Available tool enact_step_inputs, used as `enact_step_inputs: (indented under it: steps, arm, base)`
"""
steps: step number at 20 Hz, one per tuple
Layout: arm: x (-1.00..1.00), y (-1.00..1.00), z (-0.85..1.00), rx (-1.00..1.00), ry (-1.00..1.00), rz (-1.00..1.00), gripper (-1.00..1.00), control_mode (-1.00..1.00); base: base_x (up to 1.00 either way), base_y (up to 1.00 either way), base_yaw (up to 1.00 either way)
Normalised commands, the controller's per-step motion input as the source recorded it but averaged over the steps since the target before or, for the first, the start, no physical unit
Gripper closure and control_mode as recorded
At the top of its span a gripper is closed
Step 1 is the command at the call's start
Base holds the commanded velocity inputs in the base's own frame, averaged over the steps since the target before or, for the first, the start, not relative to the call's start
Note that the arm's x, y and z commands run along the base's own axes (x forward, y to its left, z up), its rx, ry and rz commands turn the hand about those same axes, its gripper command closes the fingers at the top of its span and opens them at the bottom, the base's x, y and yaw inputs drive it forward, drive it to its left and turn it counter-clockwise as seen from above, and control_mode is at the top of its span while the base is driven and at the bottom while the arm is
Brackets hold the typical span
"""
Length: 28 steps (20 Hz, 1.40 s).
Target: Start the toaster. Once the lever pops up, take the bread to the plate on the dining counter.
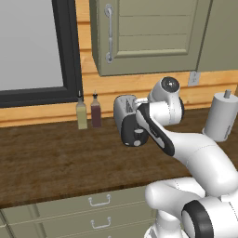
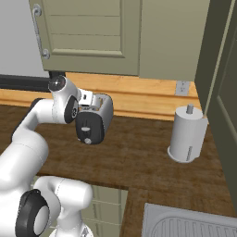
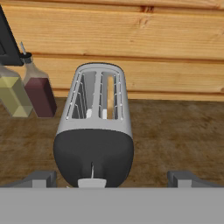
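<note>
We saw the small silver-grey rounded toaster (image 3: 94, 131) standing on the dark-brown wood-grain counter (image 1: 51, 158), close to the orange plank wall, its black end panel turned toward the arm. In the hand view a pale lever (image 3: 92, 181) sat low on that black panel, and a light-tan slice of bread (image 3: 109, 94) stood in the right-hand slot of the two. In the left base view the toaster (image 1: 126, 122) was partly hidden by the white arm; in the right base view the toaster (image 2: 96, 121) showed its round knob near the bottom of the panel.

The gripper (image 3: 112, 179) hung just in front of the black panel with its two fingers (image 3: 40, 178) spread wide to either side of the toaster's end, holding nothing.

Left of the toaster, against the wall, stood a yellowish bottle (image 1: 82, 113) and a dark-red bottle (image 1: 95, 110), side by side. Well to the right stood a white cylindrical paper-towel roll (image 2: 187, 134). Grey-green cabinets (image 1: 148, 32) hung above.
</note>
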Motion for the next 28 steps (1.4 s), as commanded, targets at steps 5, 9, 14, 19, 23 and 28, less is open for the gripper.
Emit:
enact_step_inputs:
  steps: [5,9,14,19,23,28]
  arm:
    - [0.00,0.00,0.00,0.00,0.00,0.00,-1.00,-1.00]
    - [0.00,0.00,0.00,0.00,0.00,0.00,-1.00,-1.00]
    - [0.00,0.00,-0.04,0.00,0.04,0.00,-1.00,-1.00]
    - [0.00,0.00,0.00,0.00,0.00,0.00,-1.00,-1.00]
    - [0.00,0.00,0.00,0.00,0.00,0.00,-1.00,-1.00]
    - [0.00,0.00,0.00,0.05,-0.02,0.00,-1.00,-1.00]
  base:
    - [0.00,0.00,0.00]
    - [0.00,0.00,0.00]
    - [0.00,0.00,0.00]
    - [0.00,0.00,0.00]
    - [0.00,0.00,0.00]
    - [0.00,0.00,0.00]
